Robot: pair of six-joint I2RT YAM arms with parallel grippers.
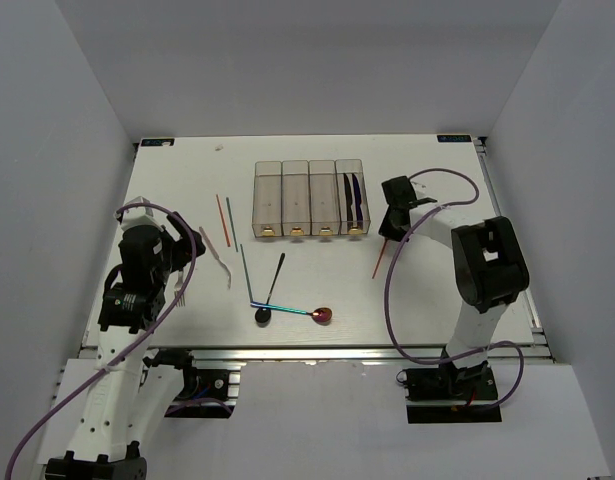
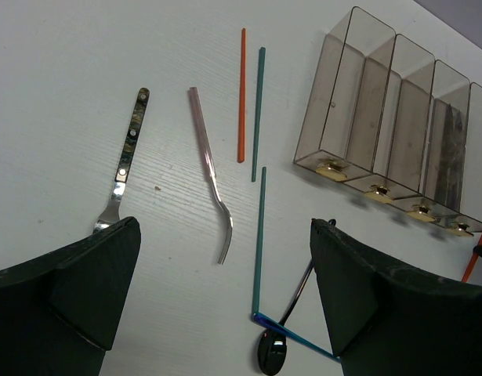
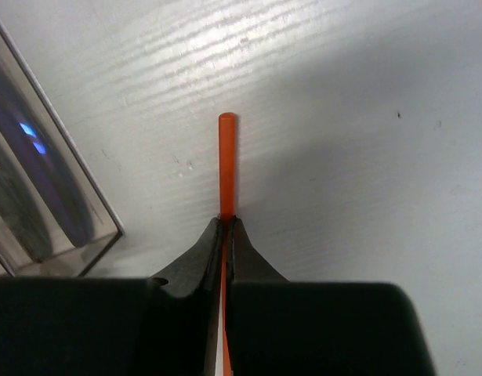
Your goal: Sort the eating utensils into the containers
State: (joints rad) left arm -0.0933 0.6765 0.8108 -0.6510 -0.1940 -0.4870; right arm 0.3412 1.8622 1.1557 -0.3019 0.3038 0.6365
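Right gripper (image 3: 226,223) clamps a red chopstick (image 3: 226,157) beside the bins (image 1: 309,165), its rear length hidden between the fingers. Left gripper (image 2: 225,235) gapes empty, covering a fork's (image 2: 129,149) tines.

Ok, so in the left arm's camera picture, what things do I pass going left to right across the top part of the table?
dark-handled fork → pale fork → red chopstick → green chopstick → clear bins
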